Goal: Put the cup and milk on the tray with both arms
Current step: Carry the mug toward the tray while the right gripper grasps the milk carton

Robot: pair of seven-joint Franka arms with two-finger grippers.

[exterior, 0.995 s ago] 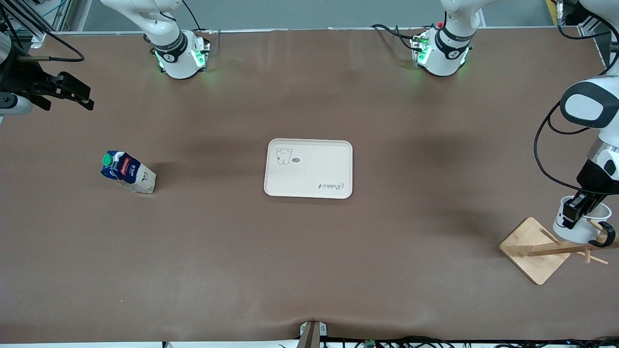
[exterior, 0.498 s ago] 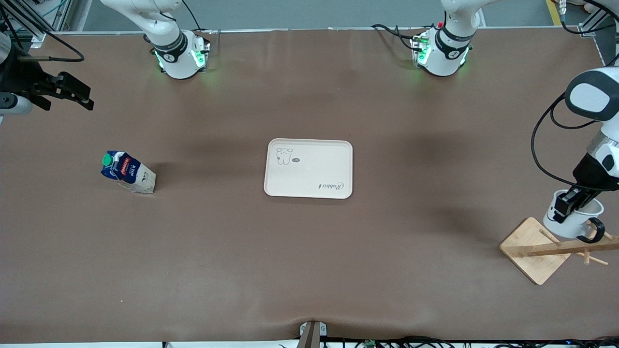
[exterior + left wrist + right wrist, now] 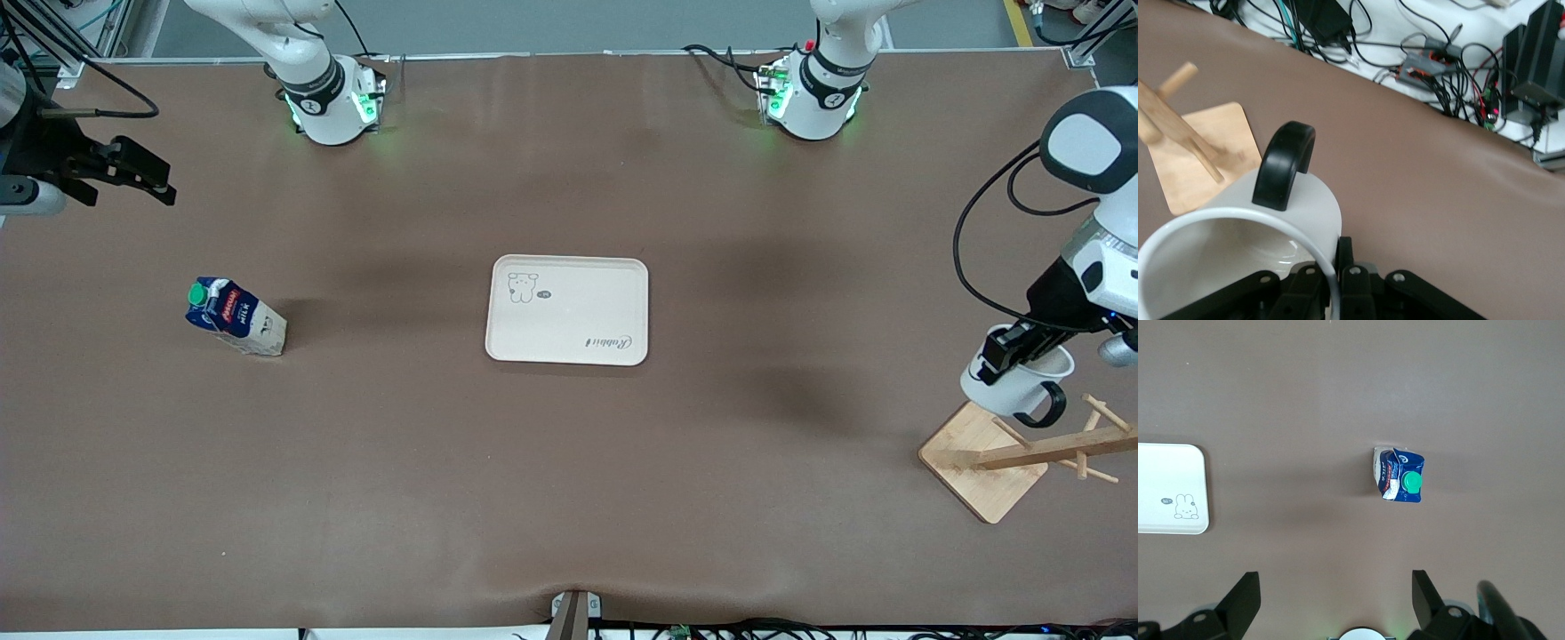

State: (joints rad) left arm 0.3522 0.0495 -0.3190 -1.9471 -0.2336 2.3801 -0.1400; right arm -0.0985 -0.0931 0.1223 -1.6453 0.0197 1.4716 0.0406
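My left gripper (image 3: pixel 1003 356) is shut on the rim of the white cup (image 3: pixel 1015 384), which has a black handle, and holds it in the air over the wooden rack base. In the left wrist view the fingers (image 3: pixel 1347 267) pinch the cup (image 3: pixel 1238 240) wall. The milk (image 3: pixel 235 317), a dark blue carton with a green cap, stands at the right arm's end of the table; it also shows in the right wrist view (image 3: pixel 1399 475). The cream tray (image 3: pixel 569 338) lies empty at the table's middle. My right gripper (image 3: pixel 133 169) is open, high over the table's edge at its own end.
A wooden mug rack (image 3: pixel 1022 455) with pegs and a square base stands at the left arm's end, nearer the front camera than the cup. Cables and power boxes (image 3: pixel 1438 60) lie off the table's edge.
My left gripper has lifted the cup off the rack peg and carried it up and toward the table's middle. The right arm has barely moved.
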